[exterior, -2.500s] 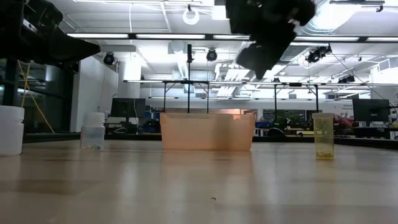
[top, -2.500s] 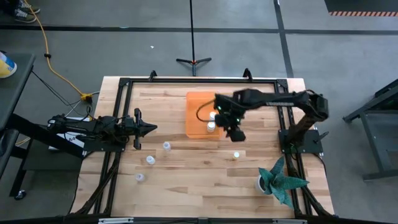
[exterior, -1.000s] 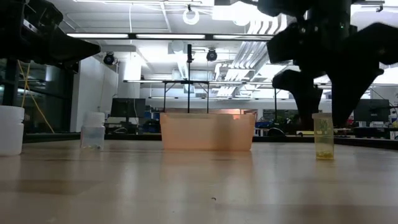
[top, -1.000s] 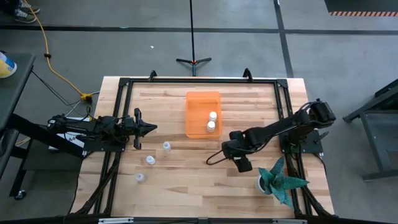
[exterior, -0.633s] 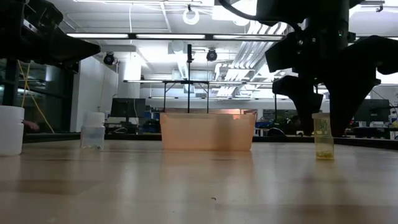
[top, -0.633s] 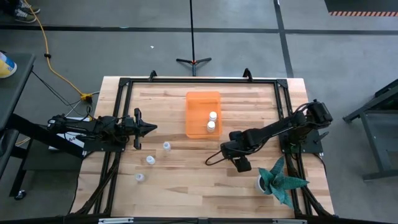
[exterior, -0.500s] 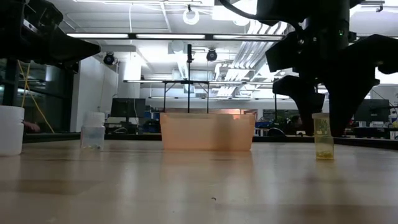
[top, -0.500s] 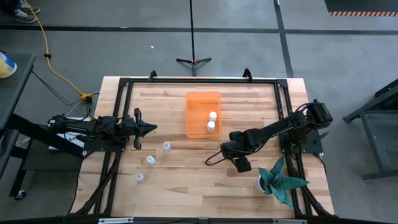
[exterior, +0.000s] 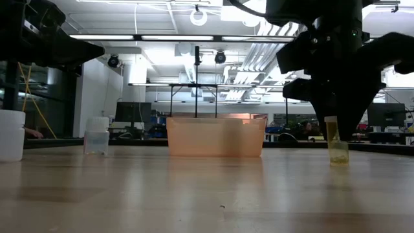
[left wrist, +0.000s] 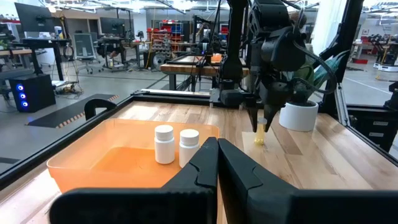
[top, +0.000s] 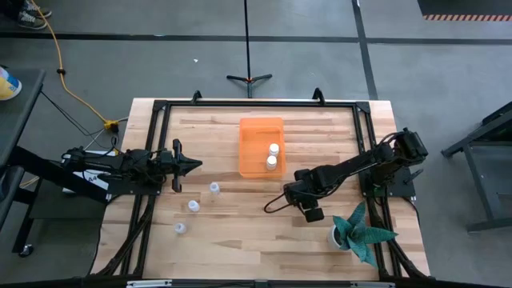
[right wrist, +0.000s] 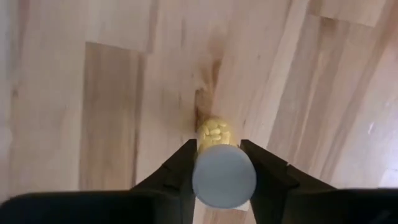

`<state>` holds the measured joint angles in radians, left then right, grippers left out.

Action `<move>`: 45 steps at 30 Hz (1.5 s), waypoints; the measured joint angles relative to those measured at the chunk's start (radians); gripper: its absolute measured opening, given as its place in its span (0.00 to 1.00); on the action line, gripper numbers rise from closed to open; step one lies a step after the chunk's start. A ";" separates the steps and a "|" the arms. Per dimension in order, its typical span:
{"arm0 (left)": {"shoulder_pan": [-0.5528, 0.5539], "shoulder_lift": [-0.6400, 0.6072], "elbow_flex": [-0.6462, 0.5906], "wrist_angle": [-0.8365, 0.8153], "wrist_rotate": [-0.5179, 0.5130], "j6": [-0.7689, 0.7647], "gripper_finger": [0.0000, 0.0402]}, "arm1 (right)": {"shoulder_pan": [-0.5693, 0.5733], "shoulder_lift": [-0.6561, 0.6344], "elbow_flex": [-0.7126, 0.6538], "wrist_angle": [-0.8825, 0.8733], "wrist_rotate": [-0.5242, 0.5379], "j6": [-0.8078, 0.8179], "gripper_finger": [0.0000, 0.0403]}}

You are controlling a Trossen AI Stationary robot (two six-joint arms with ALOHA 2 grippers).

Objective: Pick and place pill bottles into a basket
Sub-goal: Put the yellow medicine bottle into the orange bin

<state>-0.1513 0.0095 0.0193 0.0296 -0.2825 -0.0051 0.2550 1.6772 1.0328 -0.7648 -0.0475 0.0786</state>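
My right gripper (top: 308,203) points down over the right middle of the table and is shut on a pale pill bottle (exterior: 336,147) with yellow pills and a white cap (right wrist: 224,176). In the high view the gripper hides this bottle. The orange basket (top: 254,136) stands at the far middle with two white-capped bottles (top: 272,156) standing in it. Three more bottles (top: 214,188) (top: 193,206) (top: 180,228) stand on the table's left half. My left gripper (top: 194,166) is shut and empty at the left, level above the table. My right gripper pinches the bottle's upper part, just under the white cap (right wrist: 214,144), between its two fingers (right wrist: 184,167). The fingers come from above, pointing down, one on each side. The bottle stands upright with its base (exterior: 337,161) at the tabletop.
A white pot with a teal plant (top: 358,230) stands at the near right, close to my right gripper. A black frame (top: 152,136) runs around the table's edges. Bare wood lies between the basket and the near edge.
My right gripper has gone down a little around the yellow-pill bottle. Its fingers, apart on both sides of the bottle half a second ago, have shut on it. The bottle has stayed upright in its place.
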 joint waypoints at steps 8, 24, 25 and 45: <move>0.000 0.000 0.000 0.000 0.000 0.000 0.12 | -0.009 0.000 0.142 -0.021 0.021 -0.149 0.29; 0.000 0.000 0.000 0.000 0.000 0.000 0.12 | -0.304 0.000 0.328 -0.028 0.028 -0.442 0.28; 0.000 0.000 0.000 0.000 0.000 0.000 0.12 | -0.318 0.001 0.323 -0.029 0.019 -0.452 0.29; 0.000 0.000 0.000 0.000 0.000 0.000 0.12 | -0.390 0.161 0.310 0.015 -0.122 -0.480 0.28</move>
<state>-0.1511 0.0097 0.0193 0.0292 -0.2821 -0.0051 -0.1349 1.8385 1.3425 -0.7494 -0.1691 -0.4019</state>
